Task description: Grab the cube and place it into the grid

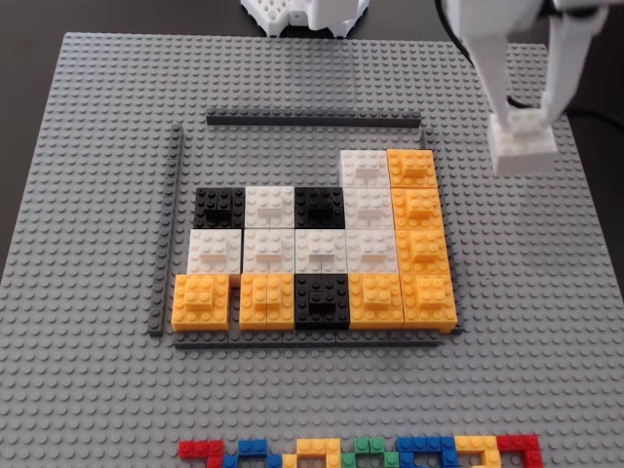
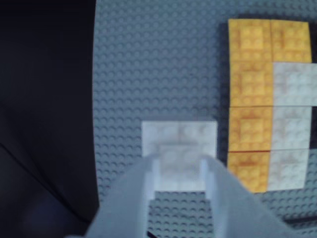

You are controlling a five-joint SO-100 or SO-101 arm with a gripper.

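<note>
The cube [image 1: 524, 148] is a white square block with a smaller raised brick on top. It is to the right of the grid's top right corner, in my gripper [image 1: 525, 122]. The white fingers [image 1: 495, 88] close on its raised brick, and it looks held a little above the grey baseplate [image 1: 97, 195]. In the wrist view the cube [image 2: 179, 136] sits between the fingertips of the gripper [image 2: 179, 166], left of the orange column [image 2: 250, 89]. The grid [image 1: 312, 253] of white, black and orange blocks lies mid-plate inside dark grey strips [image 1: 312, 120]. Its upper left part shows bare plate.
A row of small multicoloured bricks [image 1: 361, 453] lies along the plate's front edge. The arm's white base [image 1: 302, 12] stands at the back edge. A dark tabletop [image 2: 44, 99] surrounds the plate.
</note>
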